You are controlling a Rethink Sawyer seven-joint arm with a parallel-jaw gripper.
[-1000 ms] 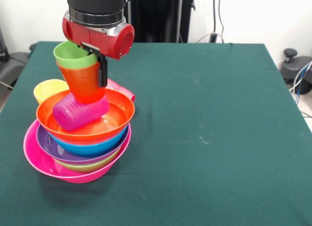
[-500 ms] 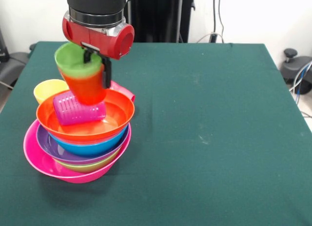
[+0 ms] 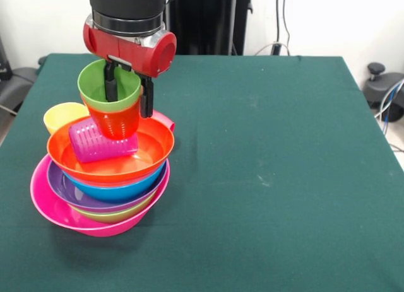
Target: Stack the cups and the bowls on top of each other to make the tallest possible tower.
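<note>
The tower is a pile of nested bowls: a pink bowl (image 3: 43, 202) at the base, then green (image 3: 120, 215), purple (image 3: 60, 186), blue (image 3: 120, 192) and an orange bowl (image 3: 154, 147) on top. A purple cup (image 3: 95, 146) lies on its side inside the orange bowl. My gripper (image 3: 129, 106) is open at the rim of a green cup (image 3: 101, 93), one finger inside it and one outside. The green cup is nested in an orange-red cup (image 3: 117, 123), upright just above the orange bowl and touching the purple cup. A yellow cup (image 3: 62, 116) stands behind the pile.
Something pink (image 3: 164, 120) peeks out behind the orange bowl's right rim. The green tablecloth (image 3: 271, 178) stretches to the right of the pile. Cables and a black stand lie beyond the table's far right corner.
The gripper has shifted slightly right and turned the green and orange-red cups from tilted to upright. The purple cup rolled from leaning to lying flat on its side.
</note>
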